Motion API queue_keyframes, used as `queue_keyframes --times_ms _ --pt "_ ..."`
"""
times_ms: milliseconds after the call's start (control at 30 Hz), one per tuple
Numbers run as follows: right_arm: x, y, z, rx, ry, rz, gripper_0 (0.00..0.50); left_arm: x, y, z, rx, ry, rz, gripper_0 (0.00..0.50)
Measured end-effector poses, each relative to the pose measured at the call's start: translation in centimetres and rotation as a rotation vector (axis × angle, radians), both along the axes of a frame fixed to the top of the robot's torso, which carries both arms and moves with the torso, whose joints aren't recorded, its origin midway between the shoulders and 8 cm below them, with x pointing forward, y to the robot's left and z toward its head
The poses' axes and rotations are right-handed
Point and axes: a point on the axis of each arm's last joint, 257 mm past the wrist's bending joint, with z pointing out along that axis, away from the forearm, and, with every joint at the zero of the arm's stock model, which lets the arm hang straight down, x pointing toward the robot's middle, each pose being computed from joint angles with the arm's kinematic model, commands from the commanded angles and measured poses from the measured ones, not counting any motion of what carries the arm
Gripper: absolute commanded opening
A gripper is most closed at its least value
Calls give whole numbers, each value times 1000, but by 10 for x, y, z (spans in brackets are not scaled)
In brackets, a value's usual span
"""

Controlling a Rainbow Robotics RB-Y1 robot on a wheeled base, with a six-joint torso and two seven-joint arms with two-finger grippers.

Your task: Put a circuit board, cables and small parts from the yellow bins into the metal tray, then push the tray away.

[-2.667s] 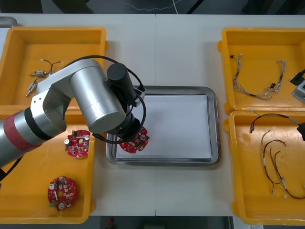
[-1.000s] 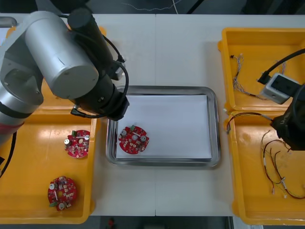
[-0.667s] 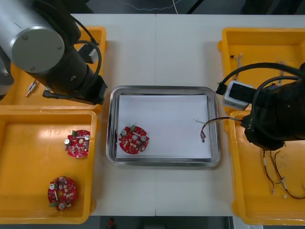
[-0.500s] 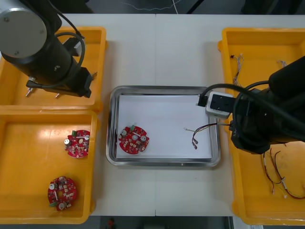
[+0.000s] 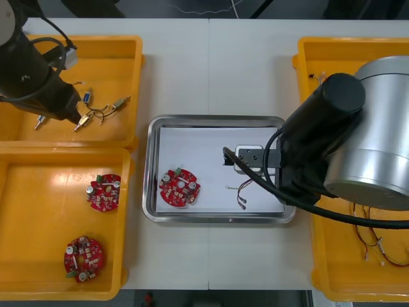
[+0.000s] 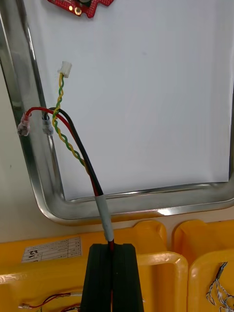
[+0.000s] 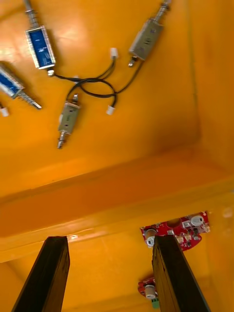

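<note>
My right gripper (image 6: pixel 111 251) is shut on a red and yellow cable (image 6: pixel 73 141) that also has a black strand. The cable's loose ends hang over the white inside of the metal tray (image 6: pixel 29 146), near its rim. In the front view the cable (image 5: pixel 240 192) dangles below my right arm (image 5: pixel 345 147), over the tray's (image 5: pixel 217 120) right half. A round red circuit board (image 5: pixel 179 187) lies in the tray's left part. My left gripper (image 7: pixel 109 241) stands open above the far left yellow bin (image 5: pixel 121 45), over small metal parts (image 7: pixel 68 117) joined by thin black wires.
Two more red circuit boards (image 5: pixel 104 192) (image 5: pixel 83 258) lie in the near left bin (image 5: pixel 38 166). The right bins (image 5: pixel 319 48) hold more cables (image 5: pixel 377 243), partly hidden by my right arm. Bare table lies beyond the tray.
My left arm left the board in the tray and swung to the far left bin. My right arm came from the right bins over the tray with the cable.
</note>
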Motion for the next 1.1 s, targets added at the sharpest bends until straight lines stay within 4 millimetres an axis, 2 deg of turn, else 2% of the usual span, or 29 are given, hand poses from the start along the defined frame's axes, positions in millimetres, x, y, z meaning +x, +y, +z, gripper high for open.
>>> queue_keyframes --times_ms 133,367,467,633,900,1100 --pt "5 7 -10 -21 -8 37 0 6 20 -3 -5 5 31 500" --pt "16 23 -23 17 6 40 0 18 47 -11 69 -1 -167 500" --pt "22 30 -27 39 8 33 0 20 56 -15 76 19 -189 500" --pt "30 40 -39 44 3 84 0 26 64 -15 60 26 -149 500" --pt "34 43 -71 38 50 77 0 41 77 -17 40 9 -89 500" --pt "38 46 -92 45 60 82 0 56 80 -19 60 -9 -77 500"
